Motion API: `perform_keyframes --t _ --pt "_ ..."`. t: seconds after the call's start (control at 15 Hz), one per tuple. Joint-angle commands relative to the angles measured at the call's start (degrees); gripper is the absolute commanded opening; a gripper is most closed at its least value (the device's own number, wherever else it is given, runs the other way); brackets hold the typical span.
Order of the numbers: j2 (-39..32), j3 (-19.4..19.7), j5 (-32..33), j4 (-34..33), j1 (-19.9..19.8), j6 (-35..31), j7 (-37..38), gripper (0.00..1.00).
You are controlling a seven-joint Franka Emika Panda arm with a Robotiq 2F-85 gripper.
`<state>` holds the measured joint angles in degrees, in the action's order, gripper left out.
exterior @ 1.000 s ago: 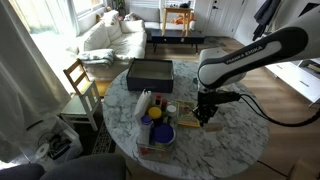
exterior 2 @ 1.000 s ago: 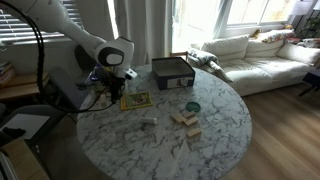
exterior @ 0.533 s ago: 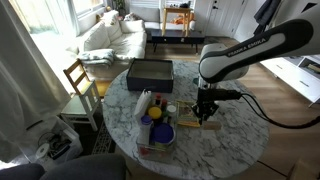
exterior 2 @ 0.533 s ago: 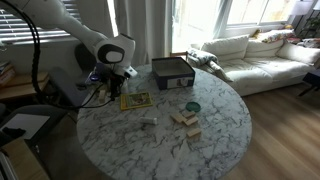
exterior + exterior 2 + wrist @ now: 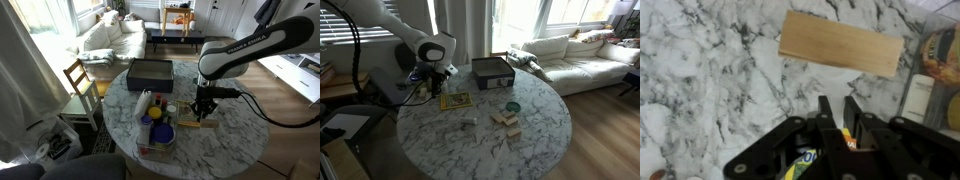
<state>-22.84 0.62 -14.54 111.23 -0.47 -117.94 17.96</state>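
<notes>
My gripper (image 5: 837, 112) hangs over the round marble table (image 5: 230, 140). Its fingers are shut on something; the yellow, orange and blue print that shows between the jaws is on the card below. In the wrist view a flat wooden board (image 5: 843, 42) lies on the marble just ahead of the fingertips, apart from them. In both exterior views the gripper (image 5: 203, 107) (image 5: 432, 84) is a little above the table near its edge, over a flat yellowish card (image 5: 196, 124) (image 5: 455, 100).
A black box (image 5: 150, 72) (image 5: 492, 72) stands at the table's far side. A blue bowl (image 5: 158, 131) and bottles (image 5: 146, 103) are near the gripper. Wooden blocks (image 5: 505, 118) and a teal cup (image 5: 512, 107) sit mid-table. A wooden chair (image 5: 80, 80) stands beside the table.
The gripper has risen slightly above the table with something still between its fingers. The things on the table have not moved.
</notes>
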Motion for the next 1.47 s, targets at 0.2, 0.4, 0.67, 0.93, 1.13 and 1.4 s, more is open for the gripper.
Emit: perform_keyframes --t 0.2,0.4,0.67,0.93,1.13,1.4 --pt "1.35 1.36 -2.51 -5.66 0.33 1.52 9.62 0.05" --pt "0.98 1.83 -2.13 -8.16 0.53 2.6 13.94 0.05" --pt "-0.18 1.92 -2.82 -11.23 0.57 5.34 20.42 0.05" --pt "-0.95 1.54 -4.34 -13.71 0.36 7.38 24.81 0.05" --pt "-1.61 1.3 -5.65 -15.63 0.3 7.97 27.7 0.05" --pt "-3.06 1.3 -6.72 -18.13 0.57 6.59 31.55 0.05"
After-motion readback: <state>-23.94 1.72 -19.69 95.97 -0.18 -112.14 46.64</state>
